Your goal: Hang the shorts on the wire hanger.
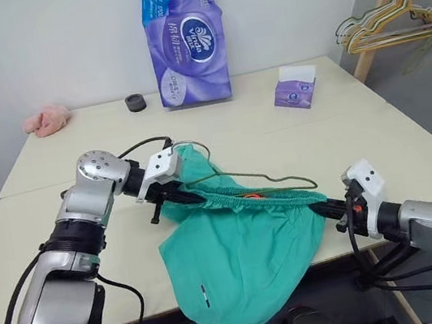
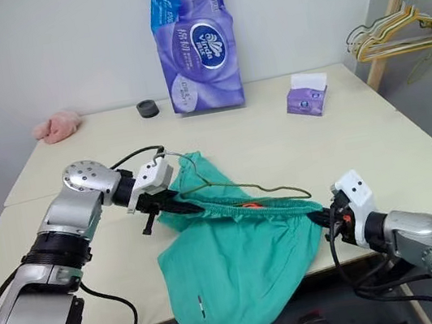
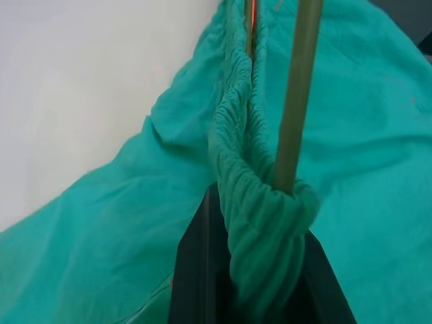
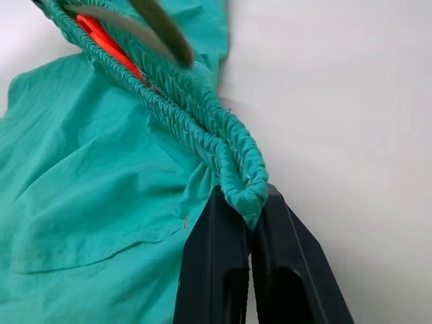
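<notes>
The teal shorts point(image 1: 239, 257) hang stretched between my two grippers, their legs drooping over the table's point(image 1: 358, 123) front edge. My left gripper point(image 1: 191, 196) is shut on one end of the gathered waistband point(image 3: 253, 202). My right gripper point(image 1: 320, 208) is shut on the other end point(image 4: 239, 179). The olive wire hanger point(image 1: 272, 179) lies along the waistband; in the left wrist view its wire point(image 3: 297, 101) runs down into the waistband fold between my fingers. An orange cord point(image 4: 101, 37) shows inside the waistband.
At the back of the table stand a purple tissue pack point(image 1: 186, 39), a small black cap point(image 1: 135, 102) and a small purple tissue box point(image 1: 295, 88). A pink cloth lump point(image 1: 46, 120) lies far left. A bunch of hangers point(image 1: 395, 22) hangs on a wooden rack to the right.
</notes>
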Tool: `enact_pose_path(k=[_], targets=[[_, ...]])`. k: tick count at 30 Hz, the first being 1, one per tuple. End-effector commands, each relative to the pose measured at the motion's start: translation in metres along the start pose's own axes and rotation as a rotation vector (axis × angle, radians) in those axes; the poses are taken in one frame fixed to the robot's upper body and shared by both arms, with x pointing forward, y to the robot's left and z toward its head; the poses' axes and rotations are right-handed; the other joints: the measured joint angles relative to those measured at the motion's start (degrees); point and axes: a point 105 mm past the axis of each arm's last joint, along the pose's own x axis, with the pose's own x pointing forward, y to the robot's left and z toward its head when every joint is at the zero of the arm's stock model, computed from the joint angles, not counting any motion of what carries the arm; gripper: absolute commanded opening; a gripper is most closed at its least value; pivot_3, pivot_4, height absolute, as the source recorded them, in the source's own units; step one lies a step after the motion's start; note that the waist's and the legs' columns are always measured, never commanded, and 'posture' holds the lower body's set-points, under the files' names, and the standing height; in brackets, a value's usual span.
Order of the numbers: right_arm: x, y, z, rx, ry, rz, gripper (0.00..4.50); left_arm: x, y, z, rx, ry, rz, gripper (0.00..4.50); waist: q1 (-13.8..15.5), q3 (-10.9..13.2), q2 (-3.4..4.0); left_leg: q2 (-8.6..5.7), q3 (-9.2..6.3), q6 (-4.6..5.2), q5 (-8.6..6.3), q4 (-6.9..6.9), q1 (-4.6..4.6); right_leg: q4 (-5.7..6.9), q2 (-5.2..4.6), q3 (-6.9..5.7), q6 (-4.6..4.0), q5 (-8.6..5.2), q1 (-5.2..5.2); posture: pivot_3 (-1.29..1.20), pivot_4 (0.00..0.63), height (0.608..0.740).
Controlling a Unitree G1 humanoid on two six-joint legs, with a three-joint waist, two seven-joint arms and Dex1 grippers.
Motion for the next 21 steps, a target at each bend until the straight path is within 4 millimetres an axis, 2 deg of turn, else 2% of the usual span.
enact_pose_path(k=[1, 10, 15, 21], targets=[[-0.015, -0.009, 0.014, -0.061, -0.028, -0.049, 0.02, -0.010, -0.002, -0.001, 0.028, 0.041, 0.001, 0.00, 0.01, 0.00, 0.00, 0.00, 0.00, 0.00, 0.00, 0.00, 0.00, 0.00, 0.00, 0.00, 0.00, 0.00, 0.00, -0.18, 0.050, 0.740], [-0.025, 0.004, 0.026, -0.131, -0.025, 0.011, 0.02, -0.009, -0.005, -0.010, 0.043, 0.093, -0.019, 0.00, 0.02, 0.01, -0.01, 0.00, 0.02, 0.00, 0.00, 0.00, -0.01, -0.02, 0.00, 0.00, 0.02, -0.01, 0.01, -0.19, 0.051, 0.740], [-0.030, 0.021, 0.022, -0.190, 0.030, 0.099, 0.02, -0.007, 0.005, -0.009, 0.025, 0.080, 0.032, 0.00, 0.08, 0.01, -0.02, 0.00, 0.01, 0.00, 0.00, 0.00, -0.02, -0.05, 0.03, 0.00, 0.03, -0.02, 0.01, -0.20, 0.051, 0.740], [-0.030, 0.028, 0.020, -0.226, 0.046, 0.125, 0.02, -0.004, 0.006, -0.011, 0.022, 0.083, 0.037, 0.00, 0.01, 0.02, -0.03, 0.02, 0.01, 0.00, 0.00, 0.01, -0.02, -0.11, 0.05, 0.00, 0.03, -0.02, 0.04, -0.20, 0.051, 0.740]])
